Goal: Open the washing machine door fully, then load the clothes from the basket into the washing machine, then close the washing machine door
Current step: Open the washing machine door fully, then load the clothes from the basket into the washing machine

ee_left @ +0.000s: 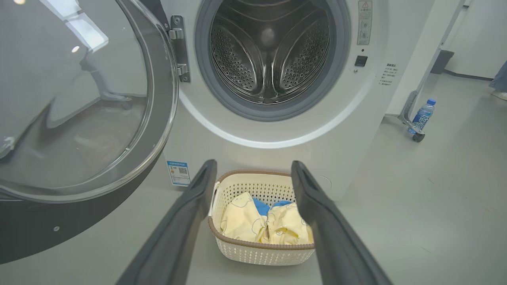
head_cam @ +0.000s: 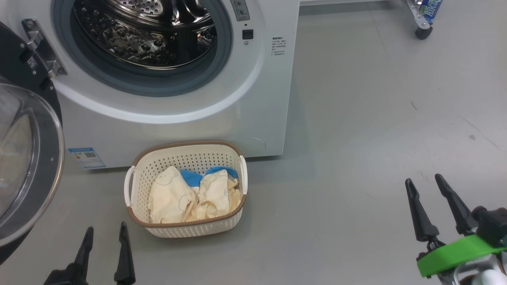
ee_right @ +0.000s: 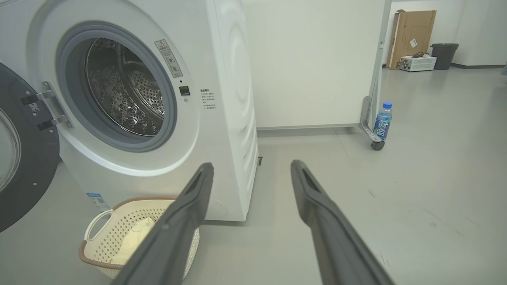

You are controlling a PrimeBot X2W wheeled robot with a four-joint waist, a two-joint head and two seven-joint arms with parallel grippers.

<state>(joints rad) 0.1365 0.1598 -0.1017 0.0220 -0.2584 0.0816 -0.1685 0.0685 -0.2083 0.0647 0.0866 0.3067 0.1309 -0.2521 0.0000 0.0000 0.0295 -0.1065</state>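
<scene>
The white washing machine (head_cam: 253,103) (ee_left: 356,130) (ee_right: 229,118) stands with its steel drum (head_cam: 146,35) (ee_left: 269,51) exposed. Its door (head_cam: 27,166) (ee_left: 79,118) (ee_right: 20,158), black-rimmed with a glass bowl, is swung wide to the left on its hinge (head_cam: 41,49). On the floor before the machine sits the cream basket (head_cam: 186,158) (ee_left: 257,184) (ee_right: 119,237), holding cream-yellow clothes (head_cam: 190,196) (ee_left: 261,223) (ee_right: 136,235) with blue trim. My left gripper (head_cam: 105,231) (ee_left: 253,166) is open, just short of the basket's near left side. My right gripper (head_cam: 425,182) (ee_right: 251,166) is open, far right over bare floor.
A water bottle (ee_left: 422,114) (ee_right: 382,120) stands by a wheeled frame leg (head_cam: 422,29) right of the machine. A cardboard box (ee_right: 412,35) and a dark bin (ee_right: 443,53) stand far back. Grey floor spreads to the right of the basket.
</scene>
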